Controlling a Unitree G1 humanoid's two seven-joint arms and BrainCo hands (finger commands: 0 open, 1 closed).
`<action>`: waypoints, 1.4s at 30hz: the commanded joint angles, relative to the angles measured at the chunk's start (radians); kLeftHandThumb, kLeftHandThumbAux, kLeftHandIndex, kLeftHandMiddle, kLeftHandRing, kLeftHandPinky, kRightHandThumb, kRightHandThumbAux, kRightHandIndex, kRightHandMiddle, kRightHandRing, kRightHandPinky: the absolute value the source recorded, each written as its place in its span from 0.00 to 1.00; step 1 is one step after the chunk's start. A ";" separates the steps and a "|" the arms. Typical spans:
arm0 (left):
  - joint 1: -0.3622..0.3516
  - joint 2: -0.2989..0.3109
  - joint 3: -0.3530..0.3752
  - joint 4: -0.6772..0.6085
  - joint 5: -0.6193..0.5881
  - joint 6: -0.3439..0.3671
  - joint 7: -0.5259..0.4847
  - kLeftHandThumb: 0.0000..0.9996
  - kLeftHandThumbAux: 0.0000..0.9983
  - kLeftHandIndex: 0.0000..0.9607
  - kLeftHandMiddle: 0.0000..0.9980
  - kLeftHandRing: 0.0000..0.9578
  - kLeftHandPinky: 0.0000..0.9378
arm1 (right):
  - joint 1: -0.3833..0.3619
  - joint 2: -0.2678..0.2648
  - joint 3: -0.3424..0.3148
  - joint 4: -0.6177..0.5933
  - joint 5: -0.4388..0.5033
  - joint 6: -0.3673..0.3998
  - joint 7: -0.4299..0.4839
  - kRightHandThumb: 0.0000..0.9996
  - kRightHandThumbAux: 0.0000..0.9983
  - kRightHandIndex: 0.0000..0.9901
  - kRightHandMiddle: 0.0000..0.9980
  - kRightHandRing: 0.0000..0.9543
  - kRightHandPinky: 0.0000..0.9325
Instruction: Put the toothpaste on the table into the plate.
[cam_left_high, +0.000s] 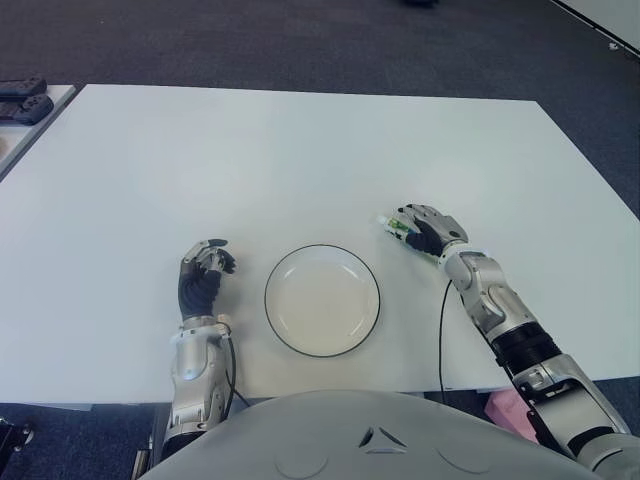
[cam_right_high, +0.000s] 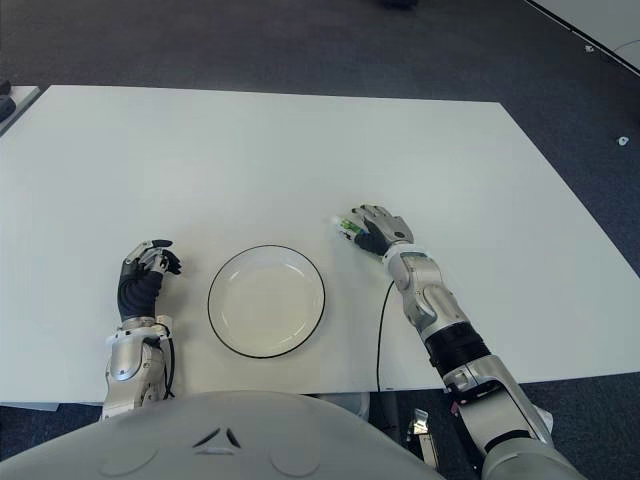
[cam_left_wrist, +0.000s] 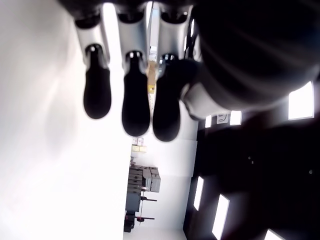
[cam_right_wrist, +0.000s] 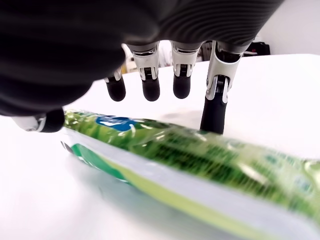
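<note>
A green toothpaste tube (cam_left_high: 392, 226) lies flat on the white table (cam_left_high: 300, 160), right of the plate. My right hand (cam_left_high: 428, 230) hovers over it, and only the tube's white cap end sticks out toward the plate. In the right wrist view the tube (cam_right_wrist: 200, 155) rests on the table under the hand; the fingers (cam_right_wrist: 216, 102) reach past its far side, spread and not closed on it. The round white plate (cam_left_high: 268, 300) with a dark rim sits near the front edge and holds nothing. My left hand (cam_left_high: 203, 272) shows left of the plate, fingers relaxed, holding nothing.
Dark devices (cam_left_high: 22, 100) lie on a separate surface at the far left. A black cable (cam_left_high: 441, 330) runs along my right forearm over the table's front edge. Dark carpet surrounds the table.
</note>
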 joint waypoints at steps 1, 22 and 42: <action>0.024 -0.010 -0.003 0.044 -0.001 0.051 -0.006 0.71 0.72 0.45 0.63 0.65 0.64 | 0.033 -0.029 0.026 0.064 -0.016 0.026 0.069 0.60 0.15 0.00 0.00 0.00 0.00; 0.031 -0.024 0.000 0.017 0.001 0.092 0.017 0.71 0.72 0.45 0.62 0.64 0.63 | 0.023 -0.147 0.040 0.068 -0.037 -0.049 0.109 0.62 0.16 0.00 0.00 0.00 0.00; 0.052 -0.021 -0.001 0.000 0.003 0.093 0.022 0.71 0.72 0.45 0.61 0.63 0.62 | 0.114 -0.089 0.154 0.107 -0.179 -0.057 -0.045 0.62 0.16 0.00 0.00 0.00 0.00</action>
